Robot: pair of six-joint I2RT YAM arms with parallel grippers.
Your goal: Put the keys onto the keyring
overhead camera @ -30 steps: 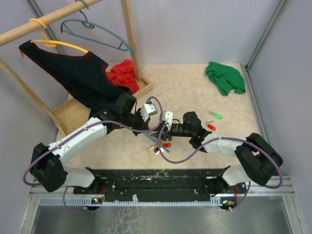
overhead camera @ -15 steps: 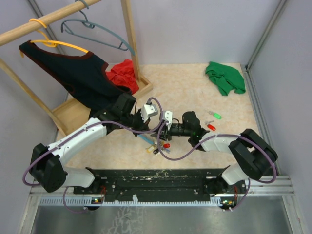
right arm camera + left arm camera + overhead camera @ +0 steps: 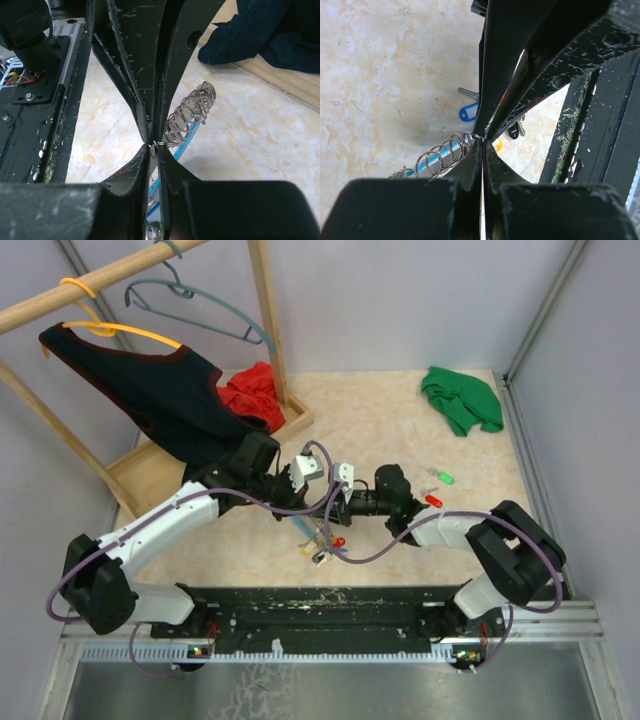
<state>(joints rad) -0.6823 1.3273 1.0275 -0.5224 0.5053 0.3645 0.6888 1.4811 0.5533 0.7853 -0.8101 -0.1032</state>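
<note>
Hidden: in the top view both sets of fingertips were lost under the wrist cameras and the purple cable (image 3: 365, 558), so the pinch point could not be made out there; in both wrist views the dark fingers cut off most of the keyring (image 3: 440, 157).
Hard to tell: whether the keyring's tags rested on the table (image 3: 400, 420) or hung free.
Keyring and jaws: the coil's end loop sat right at the tips of both grippers, and the coil ran off to one side.
Left gripper (image 3: 482, 150): clenched, tips pinching the keyring's end loop.
Right gripper (image 3: 152, 152): jaws drawn to a thin slit, nipping the same wire loop.
Tags: the blue tag (image 3: 467, 112) lay just beyond the coil.
Keys: the green key (image 3: 445, 478) and red key (image 3: 433, 500) lay right of the keyring, well apart from it and side by side.
Arms: the left arm (image 3: 170, 520) and right arm (image 3: 450, 530) reached inward to the keyring and met tip to tip.
</note>
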